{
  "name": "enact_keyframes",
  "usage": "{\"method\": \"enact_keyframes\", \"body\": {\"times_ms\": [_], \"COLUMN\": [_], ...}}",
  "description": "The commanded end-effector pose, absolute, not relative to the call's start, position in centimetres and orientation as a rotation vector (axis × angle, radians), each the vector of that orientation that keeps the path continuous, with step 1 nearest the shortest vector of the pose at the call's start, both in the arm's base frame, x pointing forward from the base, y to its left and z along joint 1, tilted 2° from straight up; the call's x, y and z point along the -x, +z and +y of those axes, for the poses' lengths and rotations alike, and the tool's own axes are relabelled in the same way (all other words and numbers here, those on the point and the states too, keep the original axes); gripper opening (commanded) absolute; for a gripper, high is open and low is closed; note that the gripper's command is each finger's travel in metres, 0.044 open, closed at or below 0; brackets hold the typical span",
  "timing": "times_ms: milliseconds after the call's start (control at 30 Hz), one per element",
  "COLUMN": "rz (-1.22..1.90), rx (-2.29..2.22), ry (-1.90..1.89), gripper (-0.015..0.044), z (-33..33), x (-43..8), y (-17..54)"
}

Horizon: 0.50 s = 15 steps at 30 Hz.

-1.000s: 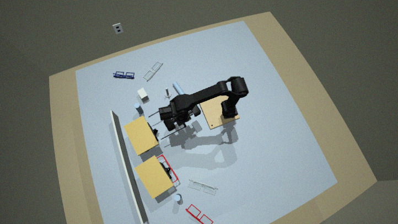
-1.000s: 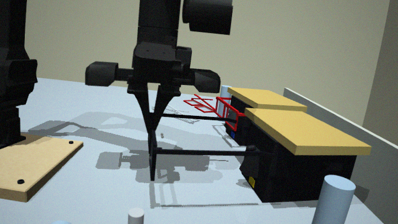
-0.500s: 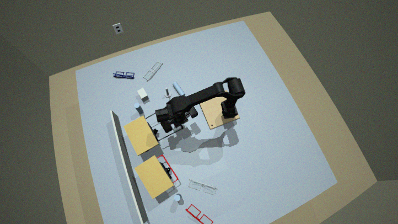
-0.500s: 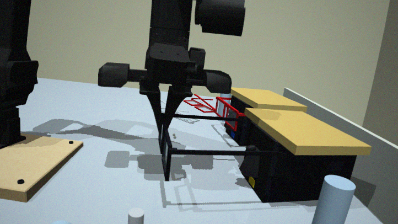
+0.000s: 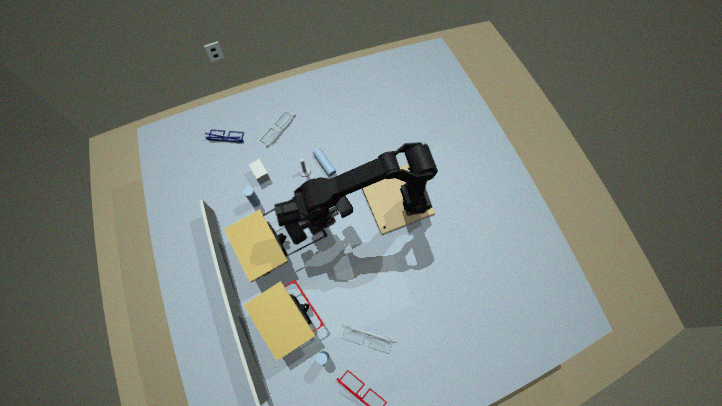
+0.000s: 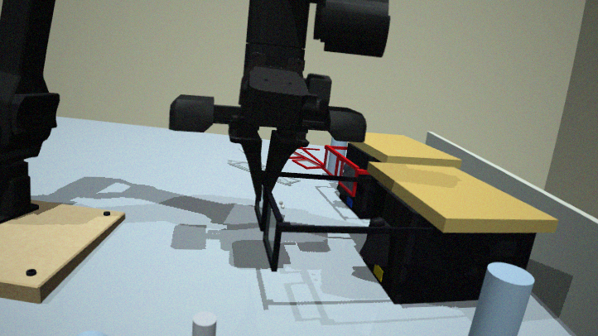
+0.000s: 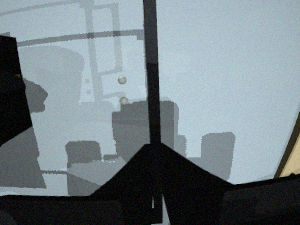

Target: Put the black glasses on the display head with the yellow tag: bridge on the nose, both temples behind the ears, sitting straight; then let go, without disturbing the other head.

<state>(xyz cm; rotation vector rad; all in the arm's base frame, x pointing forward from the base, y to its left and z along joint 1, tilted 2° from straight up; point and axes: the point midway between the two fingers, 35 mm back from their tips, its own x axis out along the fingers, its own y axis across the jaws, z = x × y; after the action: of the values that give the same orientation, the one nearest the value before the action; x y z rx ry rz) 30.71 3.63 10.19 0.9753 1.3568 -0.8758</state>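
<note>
The gripper is shut on the front of the black glasses near the bridge, holding them above the table. Both temples are unfolded and point to the head with the yellow tag. In the exterior view the near temple overlaps the side of that head, and the far temple's end is hidden near its top board. The glasses' front stands apart from the nose, with a gap. The yellow tag is low on the head's front. Contact between temples and head cannot be told.
The other head, with a blue tag, stands close beside and wears red glasses. A wall panel runs behind both heads. A blue cylinder and white block stand near the yellow-tag head. Other glasses lie farther off.
</note>
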Motion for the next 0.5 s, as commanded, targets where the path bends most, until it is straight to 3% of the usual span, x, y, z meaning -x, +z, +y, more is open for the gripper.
{"method": "enact_keyframes", "body": {"times_ms": [0, 467], "rz": [1.360, 1.359], "rx": [-0.971, -0.972], "ry": [-0.888, -0.887], "gripper": [0.0000, 0.0000], "z": [3.8, 4.5], "x": [-31.4, -33.0], "y": [10.0, 10.2]}}
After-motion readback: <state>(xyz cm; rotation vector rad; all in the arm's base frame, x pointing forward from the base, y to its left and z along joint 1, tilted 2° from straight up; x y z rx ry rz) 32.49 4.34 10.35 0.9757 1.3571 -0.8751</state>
